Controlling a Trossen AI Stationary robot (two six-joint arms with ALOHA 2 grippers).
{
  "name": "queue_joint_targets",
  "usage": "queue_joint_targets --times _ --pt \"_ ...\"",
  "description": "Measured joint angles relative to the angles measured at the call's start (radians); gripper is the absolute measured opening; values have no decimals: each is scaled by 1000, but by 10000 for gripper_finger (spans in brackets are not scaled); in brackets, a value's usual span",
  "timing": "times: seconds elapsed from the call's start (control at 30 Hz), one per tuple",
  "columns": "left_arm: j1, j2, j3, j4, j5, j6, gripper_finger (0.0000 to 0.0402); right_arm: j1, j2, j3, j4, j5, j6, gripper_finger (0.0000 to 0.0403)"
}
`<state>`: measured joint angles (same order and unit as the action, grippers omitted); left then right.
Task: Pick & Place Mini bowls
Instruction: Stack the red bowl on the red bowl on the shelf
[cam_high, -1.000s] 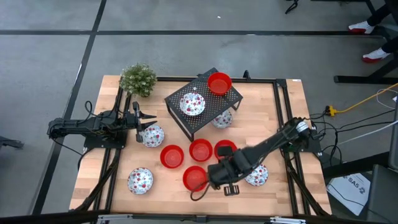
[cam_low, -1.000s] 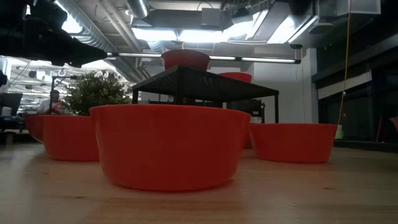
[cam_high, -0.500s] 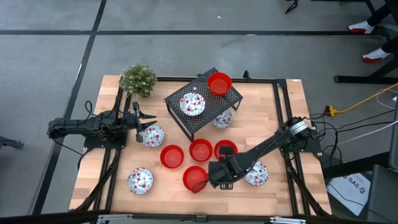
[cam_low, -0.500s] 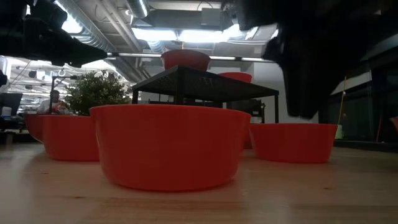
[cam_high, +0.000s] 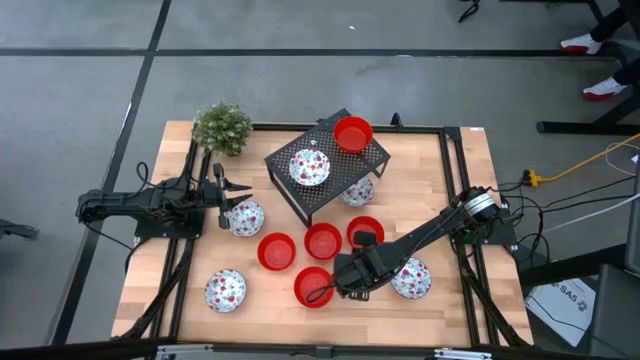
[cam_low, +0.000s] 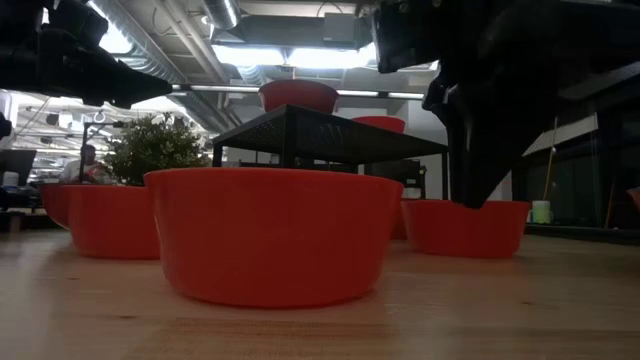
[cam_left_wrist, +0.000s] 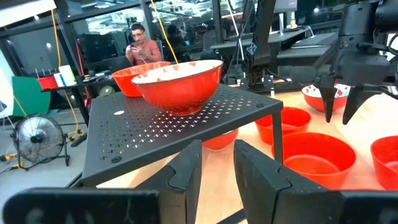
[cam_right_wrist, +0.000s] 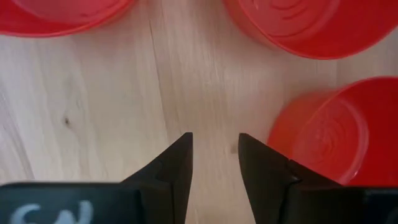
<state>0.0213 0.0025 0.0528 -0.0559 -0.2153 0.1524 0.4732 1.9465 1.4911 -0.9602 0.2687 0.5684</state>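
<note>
Jaws of the right gripper (cam_high: 338, 284), parted and empty, have come down toward the desk (cam_high: 460, 180) to the lower-centre red bowl (cam_high: 313, 287), nearing a pick; left gripper (cam_high: 222, 195) waits, parted.

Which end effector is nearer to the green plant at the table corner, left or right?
Left. The left end effector is just below the green plant in the high view; the right end effector is far across the table among red bowls.
</note>
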Motion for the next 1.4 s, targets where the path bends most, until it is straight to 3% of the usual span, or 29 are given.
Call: queue_joint_targets --times 0.2,0.47,1.0,1.4 --pt "0 0 0 0 0 0 88 0 0 71 -41 4 -25 128" --pt "0 0 0 0 0 0 88 -5 0 97 -145 132 9 128" --pt "0 0 0 0 0 0 88 -81 0 90 -142 121 163 128" --pt "0 0 0 0 0 0 88 -84 15 89 -170 114 158 128"
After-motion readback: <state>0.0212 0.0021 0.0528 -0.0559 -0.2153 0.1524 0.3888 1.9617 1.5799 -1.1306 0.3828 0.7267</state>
